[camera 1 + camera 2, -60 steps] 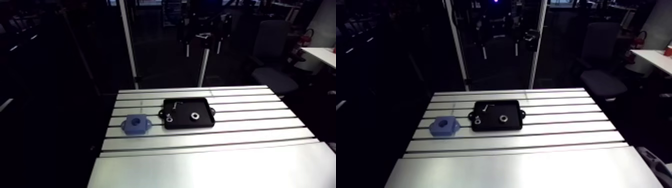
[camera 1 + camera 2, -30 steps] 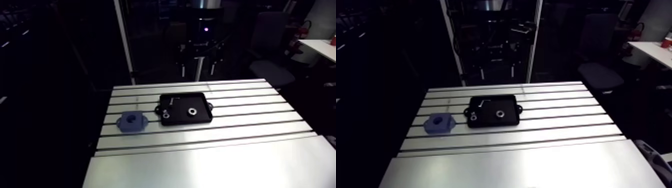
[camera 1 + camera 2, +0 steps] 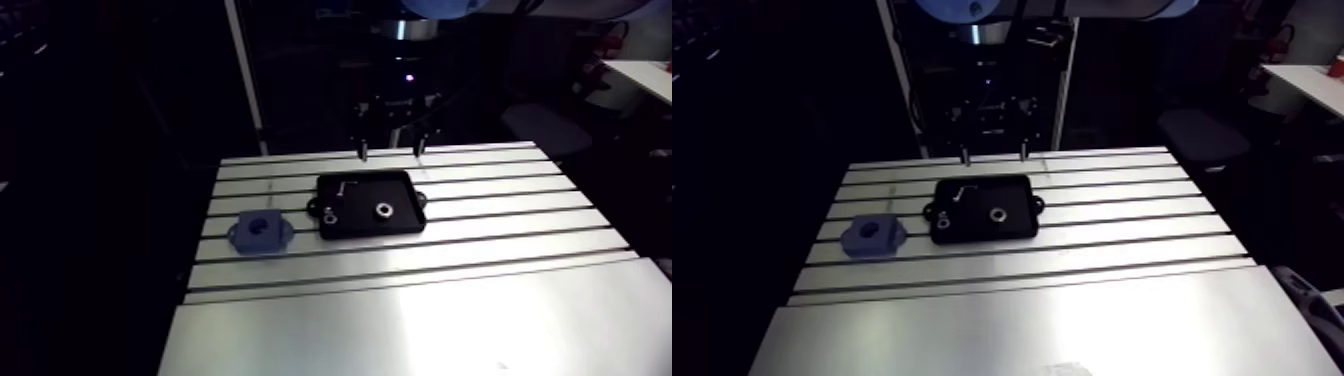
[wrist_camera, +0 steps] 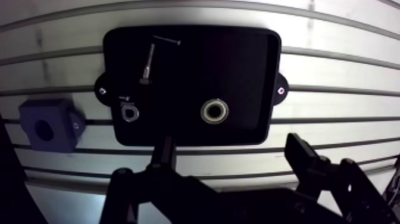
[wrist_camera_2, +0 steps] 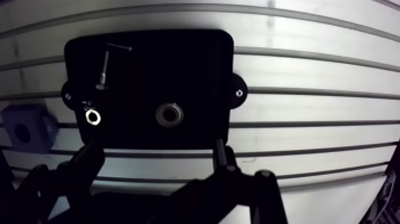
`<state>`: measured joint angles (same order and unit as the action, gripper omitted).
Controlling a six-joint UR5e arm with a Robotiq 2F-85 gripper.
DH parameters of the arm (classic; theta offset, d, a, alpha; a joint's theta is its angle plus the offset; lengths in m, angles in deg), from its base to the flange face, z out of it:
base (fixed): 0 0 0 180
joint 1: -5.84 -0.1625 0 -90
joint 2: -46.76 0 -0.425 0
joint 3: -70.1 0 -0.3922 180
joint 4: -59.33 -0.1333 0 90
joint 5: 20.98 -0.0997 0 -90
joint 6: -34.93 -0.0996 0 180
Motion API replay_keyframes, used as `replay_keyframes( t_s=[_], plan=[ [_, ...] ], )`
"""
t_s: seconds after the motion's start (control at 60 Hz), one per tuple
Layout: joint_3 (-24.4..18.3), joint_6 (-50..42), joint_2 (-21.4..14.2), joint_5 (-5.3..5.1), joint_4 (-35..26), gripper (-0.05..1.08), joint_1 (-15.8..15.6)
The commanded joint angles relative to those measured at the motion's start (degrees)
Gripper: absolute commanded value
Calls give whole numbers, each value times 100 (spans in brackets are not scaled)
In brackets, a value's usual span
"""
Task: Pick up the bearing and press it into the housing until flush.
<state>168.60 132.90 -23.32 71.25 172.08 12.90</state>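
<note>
A black tray (image 3: pixel 398 192) lies on the slotted table. In it rests the bearing (image 3: pixel 383 210), a small silver ring with a dark bore. The blue housing (image 3: pixel 260 232), a block with a round hole, sits on the table beside the tray. My gripper (image 3: pixel 391 153) hangs open above the tray's far edge, holding nothing. In the wrist view the bearing (image 4: pixel 214 111) lies flat ahead of the gap between the two fingers (image 4: pixel 166 148), well below them. The housing (image 4: pixel 46 124) shows off to the side, beyond the tray's mounting ear.
The tray also holds a small nut (image 4: pixel 129 112), a bolt (image 4: pixel 146 64) and a thin pin (image 4: pixel 167 41). The aluminium table (image 3: pixel 420 300) stretches wide toward the near edge, with long grooves running across it.
The arm view has shifted with the arm. The gripper has come down closer to the tray's far edge. Tray, bearing and housing lie where they were.
</note>
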Motion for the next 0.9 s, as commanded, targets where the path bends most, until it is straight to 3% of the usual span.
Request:
replay_keyframes(
  t_s=[0.017,0.167,0.3,0.367,0.9],
  plan=[
    [237,52,104,1,262,1,13],
    [404,167,114,-32,540,1,47],
    [531,252,157,-255,637,1,133],
    [567,261,158,-288,646,1,185],
    [737,272,360,-246,964,1,225]
  ],
)
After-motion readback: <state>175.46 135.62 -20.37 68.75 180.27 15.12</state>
